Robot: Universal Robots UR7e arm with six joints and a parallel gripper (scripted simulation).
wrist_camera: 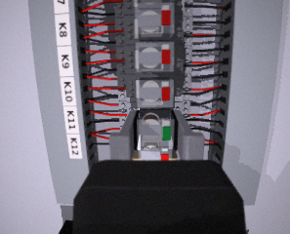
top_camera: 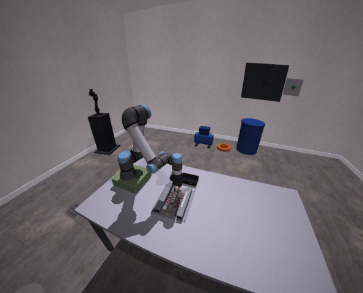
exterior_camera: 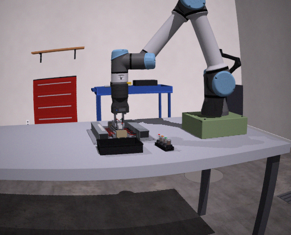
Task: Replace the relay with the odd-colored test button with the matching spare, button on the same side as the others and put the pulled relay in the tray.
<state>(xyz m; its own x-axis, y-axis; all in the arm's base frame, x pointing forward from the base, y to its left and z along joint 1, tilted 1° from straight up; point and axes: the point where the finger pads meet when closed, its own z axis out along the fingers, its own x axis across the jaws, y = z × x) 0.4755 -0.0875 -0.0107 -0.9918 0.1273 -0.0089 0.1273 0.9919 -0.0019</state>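
The relay panel [top_camera: 173, 201] holds a row of clear relays with red test buttons [wrist_camera: 166, 55] on their right side, next to labels K7 to K12. One relay at about K11 has a green button [wrist_camera: 166, 133]. My gripper [wrist_camera: 154, 122] is shut on this green-button relay, with one finger on each side of it. It also shows in the exterior view [exterior_camera: 119, 120], pointing straight down over the row. I cannot tell whether the relay's blades are clear of the socket. A red-button relay [wrist_camera: 164, 156] at K12 shows just under my fingers. Several spare relays stand in a small black holder [exterior_camera: 164, 142].
An empty black tray [exterior_camera: 119, 146] lies at the near end of the panel, also seen in the top view [top_camera: 189, 179]. Grey wire ducts [exterior_camera: 99, 130] run along both sides of the row. The arm's green base [exterior_camera: 214, 124] stands to the right.
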